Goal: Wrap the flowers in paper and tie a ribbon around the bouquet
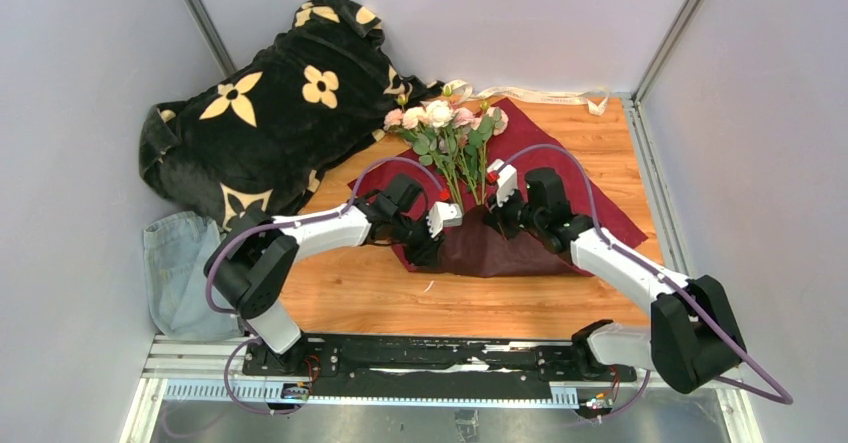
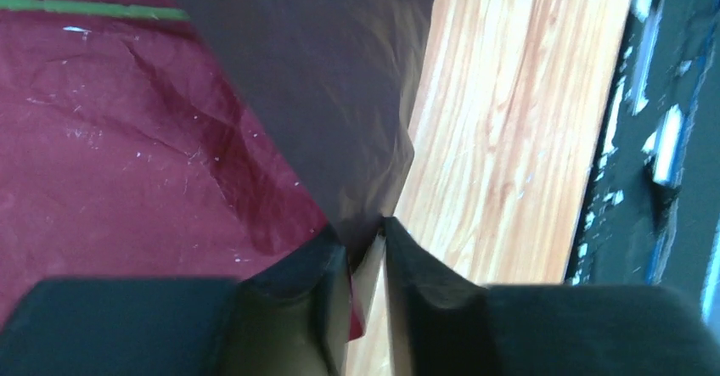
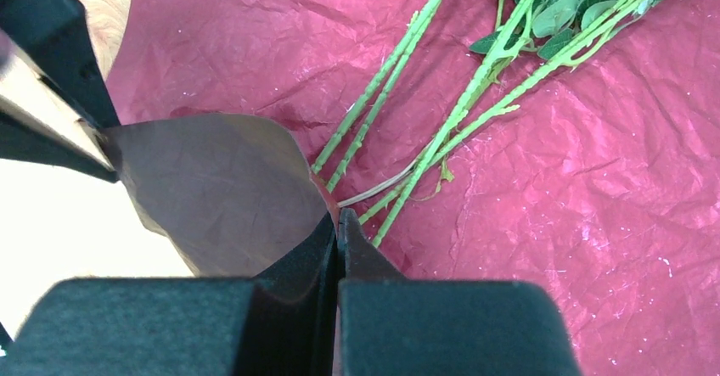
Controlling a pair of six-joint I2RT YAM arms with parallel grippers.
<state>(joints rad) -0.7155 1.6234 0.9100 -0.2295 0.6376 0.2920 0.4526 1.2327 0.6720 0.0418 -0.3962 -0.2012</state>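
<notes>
The flowers (image 1: pixel 440 118), pink and cream roses, lie on the spread maroon paper (image 1: pixel 590 203) with their green stems (image 3: pixel 475 87) pointing toward the arms. The paper's near part is lifted into a dark flap (image 3: pixel 212 189) between both grippers. My left gripper (image 1: pixel 428 248) is closing on the flap's left edge (image 2: pixel 371 227), its tips around the sheet. At the flap's right end, just beside the stem ends, my right gripper (image 3: pixel 337 216) is shut on the paper. The cream ribbon (image 1: pixel 540 93) lies along the table's back edge, behind the flowers.
A black blanket with cream flower prints (image 1: pixel 270 103) is heaped at the back left. Blue denim cloth (image 1: pixel 180 263) lies at the left, beside the left arm's base. Bare wooden table (image 1: pixel 500 308) shows in front of the paper. Grey walls close in on three sides.
</notes>
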